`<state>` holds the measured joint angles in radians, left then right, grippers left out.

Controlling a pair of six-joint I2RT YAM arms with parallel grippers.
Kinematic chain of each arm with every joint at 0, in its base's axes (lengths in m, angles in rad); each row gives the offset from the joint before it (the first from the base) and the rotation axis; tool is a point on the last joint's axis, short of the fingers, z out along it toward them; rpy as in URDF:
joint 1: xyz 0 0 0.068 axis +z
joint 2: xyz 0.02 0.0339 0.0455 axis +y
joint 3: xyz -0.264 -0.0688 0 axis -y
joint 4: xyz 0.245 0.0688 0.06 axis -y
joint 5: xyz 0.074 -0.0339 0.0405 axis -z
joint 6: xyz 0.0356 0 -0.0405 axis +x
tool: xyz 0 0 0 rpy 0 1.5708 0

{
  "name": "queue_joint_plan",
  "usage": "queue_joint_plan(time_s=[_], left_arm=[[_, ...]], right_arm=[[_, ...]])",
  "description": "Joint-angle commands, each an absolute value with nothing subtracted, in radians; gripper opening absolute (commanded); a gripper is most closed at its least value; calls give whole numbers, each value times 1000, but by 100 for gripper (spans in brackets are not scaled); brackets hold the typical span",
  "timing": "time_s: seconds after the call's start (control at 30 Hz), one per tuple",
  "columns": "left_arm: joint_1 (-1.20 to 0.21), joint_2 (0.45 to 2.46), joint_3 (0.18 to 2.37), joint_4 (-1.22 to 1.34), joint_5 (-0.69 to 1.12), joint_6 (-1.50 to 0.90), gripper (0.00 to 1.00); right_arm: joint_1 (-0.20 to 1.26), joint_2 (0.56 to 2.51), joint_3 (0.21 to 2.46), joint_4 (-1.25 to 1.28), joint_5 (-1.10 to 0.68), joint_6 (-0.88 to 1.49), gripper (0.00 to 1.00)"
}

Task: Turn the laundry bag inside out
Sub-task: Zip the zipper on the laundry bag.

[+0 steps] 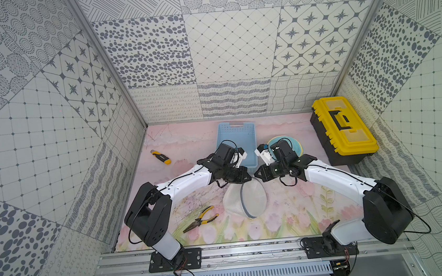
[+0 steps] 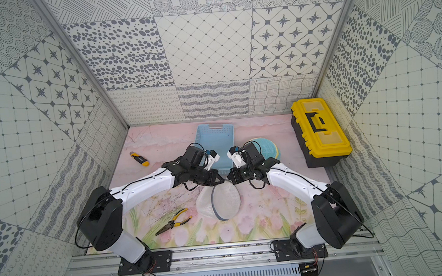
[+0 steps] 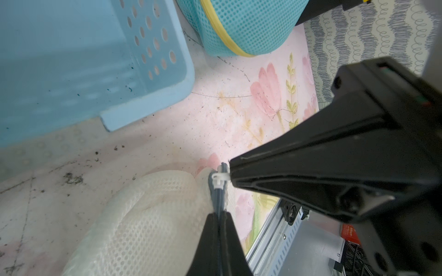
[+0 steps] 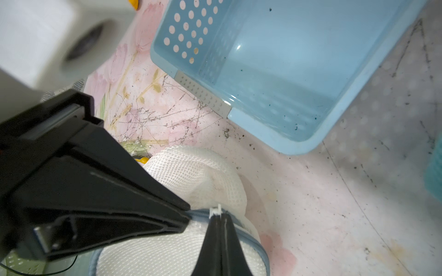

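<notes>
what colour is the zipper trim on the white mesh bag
Grey-blue zipper trim edging the white mesh laundry bag, clearest in the right wrist view.

Both claws meet at the top edge of the white mesh laundry bag [image 2: 221, 201]: left claw [image 2: 219, 181] & right claw [image 2: 230, 176] nearly tip to tip, bag hanging below w/ grey zip rim looping down. Blue basket [image 2: 215, 144] just behind them, teal mesh bag [image 2: 268, 146] behind right claw. Pliers [image 2: 174, 221] on desk [image 2: 262, 217] below-left of left claw. Yellow toolbox [image 2: 320, 130] well apart.
</notes>
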<state>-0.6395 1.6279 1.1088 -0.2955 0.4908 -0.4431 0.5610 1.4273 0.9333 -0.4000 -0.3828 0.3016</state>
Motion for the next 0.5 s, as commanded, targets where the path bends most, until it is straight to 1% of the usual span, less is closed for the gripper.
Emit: queue_joint_plan(time_s=[0.0,0.2,0.47], left_arm=[[-643,1581,1091,-296,507,-444,0],[-635,1554,1076,-325,480,-428,0],[-584,1479,1007,-208,454,-523,0]], right_arm=[[550,1400,911,-374,-317,319,0],[534,1376,877,-374,-298,329,0],[530,1336,782,-372,-311,349,0]])
